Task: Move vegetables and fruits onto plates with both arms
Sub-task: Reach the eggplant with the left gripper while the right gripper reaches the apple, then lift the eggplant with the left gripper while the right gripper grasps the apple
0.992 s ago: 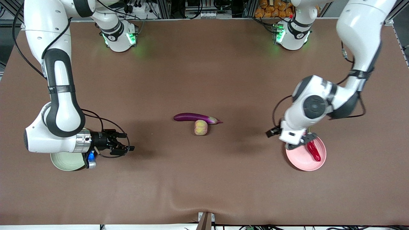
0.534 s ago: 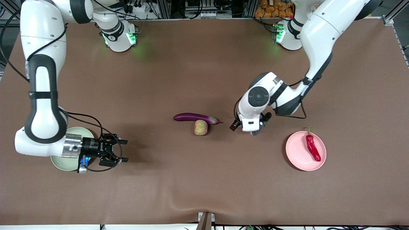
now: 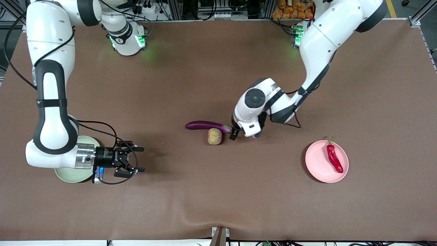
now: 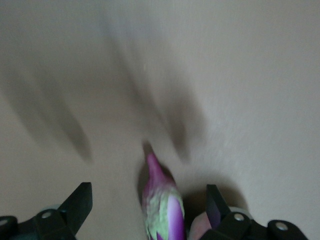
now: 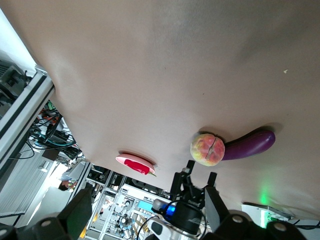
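Front view: we see the purple eggplant [image 3: 208,125] lying lengthwise near the middle of the brown bench [image 3: 218,205], its green-capped end toward the left arm's end. The pale peach-like fruit [image 3: 214,136] sits touching it, nearer to the camera.

We note the left tool [image 3: 235,131] low at the eggplant's capped end. In the left wrist view its fingers [image 4: 77,205] are spread wide, with the eggplant [image 4: 162,200] tip between them and nothing gripped; the peach [image 4: 199,227] shows only as a sliver beside one finger.

The pale pink plate [image 3: 321,164] rests toward the left arm's end of the bench, nearer to the camera than the eggplant. The red chili pepper [image 3: 334,158] lies in it, thin green stem pointing away from the camera.

The right tool [image 3: 136,159] hangs released, fingers apart and empty, just beside the mint green plate [image 3: 70,175], which the right arm's wrist largely covers.

In the right wrist view we pick out the peach [image 5: 207,149], eggplant [image 5: 248,145], and the pink plate [image 5: 135,161] with its chili [image 5: 137,166], all well apart from that tool.
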Available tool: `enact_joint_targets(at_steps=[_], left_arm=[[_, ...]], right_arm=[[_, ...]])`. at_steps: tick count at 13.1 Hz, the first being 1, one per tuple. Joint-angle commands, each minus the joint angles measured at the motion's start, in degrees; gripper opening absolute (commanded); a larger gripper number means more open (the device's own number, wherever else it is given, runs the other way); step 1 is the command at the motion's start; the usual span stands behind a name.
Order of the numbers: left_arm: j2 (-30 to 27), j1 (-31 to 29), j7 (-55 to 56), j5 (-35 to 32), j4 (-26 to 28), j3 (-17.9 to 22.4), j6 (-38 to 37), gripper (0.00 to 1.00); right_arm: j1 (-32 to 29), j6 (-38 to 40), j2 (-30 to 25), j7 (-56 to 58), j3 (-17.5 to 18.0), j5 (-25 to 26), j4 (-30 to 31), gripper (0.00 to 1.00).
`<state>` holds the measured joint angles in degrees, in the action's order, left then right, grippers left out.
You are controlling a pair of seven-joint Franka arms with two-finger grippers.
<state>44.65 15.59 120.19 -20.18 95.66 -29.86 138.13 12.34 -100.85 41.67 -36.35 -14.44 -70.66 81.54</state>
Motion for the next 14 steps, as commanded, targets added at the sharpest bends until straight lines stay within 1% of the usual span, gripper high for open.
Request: enact_joint_targets(at_steps=[1, 3, 5, 7, 9, 10, 11, 12, 13, 14], left_arm=[[0.62, 3.22, 1.62, -0.21, -1.88, 2.26, -0.14, 0.98], [1.05, 3.75, 3.55, -0.21, -1.88, 2.35, -0.14, 0.91], [2.19, 4.63, 4.08, -0.21, -1.96, 2.27, 0.03, 0.9], [2.81, 5.07, 4.88, -0.21, -1.96, 2.35, 0.56, 0.87], [3.78, 5.16, 4.88, -0.21, -1.96, 2.35, 3.62, 0.85], [4.22, 5.42, 4.88, -0.3, -1.96, 2.35, 4.77, 0.82], [4.48, 5.51, 4.88, -0.3, -1.96, 2.53, 5.3, 0.75], [4.57, 5.68, 4.88, -0.47, -1.96, 2.53, 5.65, 0.55], [4.49, 5.77, 4.7, -0.82, -1.96, 2.53, 5.66, 0.26], [4.05, 5.6, 4.01, -1.09, -1.96, 2.53, 5.66, 0.0]], right_arm=[[-0.3, 0.31, 1.04, -0.74, -0.06, -1.32, -1.74, 1.0], [0.22, 0.31, 1.04, -0.74, -0.06, -1.32, -1.74, 1.0], [1.97, -0.91, 1.04, -0.74, -0.06, -1.15, -1.65, 1.0], [6.18, -5.03, 1.04, -1.0, -0.15, -0.53, -0.95, 1.0], [10.84, -10.91, 1.04, -1.35, -0.15, -0.44, 1.06, 1.0], [12.69, -13.64, 1.04, -1.35, -0.06, -0.44, 2.03, 1.0], [14.01, -15.06, 1.22, -1.44, -0.06, -0.62, 2.65, 1.0], [14.72, -15.86, 1.65, -1.44, -0.06, -0.62, 2.74, 1.0], [15.25, -15.95, 2.09, -1.44, -0.06, -0.79, 2.75, 1.0], [15.6, -15.95, 2.71, -1.44, -0.06, -0.88, 2.66, 1.0]])
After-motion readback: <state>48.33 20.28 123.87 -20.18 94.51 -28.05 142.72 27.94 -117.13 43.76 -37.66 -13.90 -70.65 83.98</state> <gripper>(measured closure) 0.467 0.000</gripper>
